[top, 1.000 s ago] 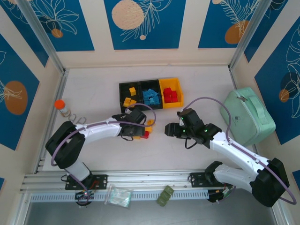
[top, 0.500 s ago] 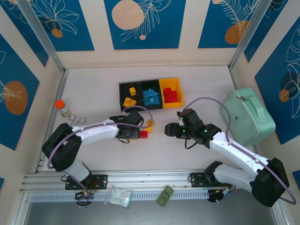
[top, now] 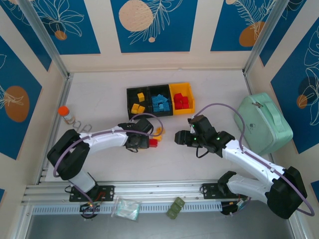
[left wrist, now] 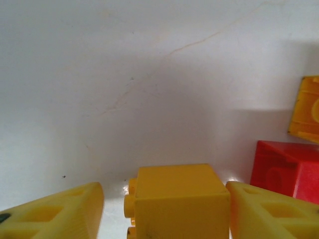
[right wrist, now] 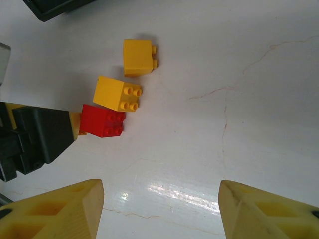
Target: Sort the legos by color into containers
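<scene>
Glossy plastic legos [right wrist: 117, 93] on smooth, perhaps laminate tabletop [right wrist: 239, 149]

**Three cameras, one shared patch**

The top camera is looking steeply down from above the near edge, taking in the whole table [top: 99, 99]. The left wrist camera is skimming the surface, facing a yellow brick [left wrist: 179, 199] at very close range. The right wrist camera is looking down from higher, sharing the red brick [right wrist: 103, 121] with both others.

Reaching inward with left gripper [left wrist: 164, 209] low, jaws parted; hovering with right gripper [right wrist: 162, 204], jaws wide.
</scene>
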Robot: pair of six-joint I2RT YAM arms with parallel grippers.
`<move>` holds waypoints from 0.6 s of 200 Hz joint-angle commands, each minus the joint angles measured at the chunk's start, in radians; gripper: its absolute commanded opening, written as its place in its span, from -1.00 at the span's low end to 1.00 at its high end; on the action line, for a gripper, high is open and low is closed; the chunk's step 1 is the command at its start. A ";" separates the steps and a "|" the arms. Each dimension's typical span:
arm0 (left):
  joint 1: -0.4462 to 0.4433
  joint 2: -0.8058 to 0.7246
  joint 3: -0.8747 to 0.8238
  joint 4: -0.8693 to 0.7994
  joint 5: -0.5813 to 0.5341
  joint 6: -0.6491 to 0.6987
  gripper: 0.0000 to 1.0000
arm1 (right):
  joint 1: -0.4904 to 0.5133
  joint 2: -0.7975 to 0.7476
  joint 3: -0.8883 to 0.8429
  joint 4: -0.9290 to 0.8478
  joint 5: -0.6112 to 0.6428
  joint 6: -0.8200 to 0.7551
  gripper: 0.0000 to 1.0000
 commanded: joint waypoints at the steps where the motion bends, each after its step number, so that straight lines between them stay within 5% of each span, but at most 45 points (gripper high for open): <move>1: 0.006 0.014 0.006 -0.020 0.013 0.002 0.12 | -0.008 -0.018 -0.016 0.003 -0.015 0.012 0.25; 22: 0.007 0.006 0.028 -0.040 0.006 0.015 -0.28 | -0.007 -0.019 -0.017 0.004 -0.017 0.012 0.24; 120: 0.107 -0.076 0.266 -0.170 -0.030 0.149 -0.38 | 0.020 -0.030 -0.019 0.038 -0.042 -0.008 0.24</move>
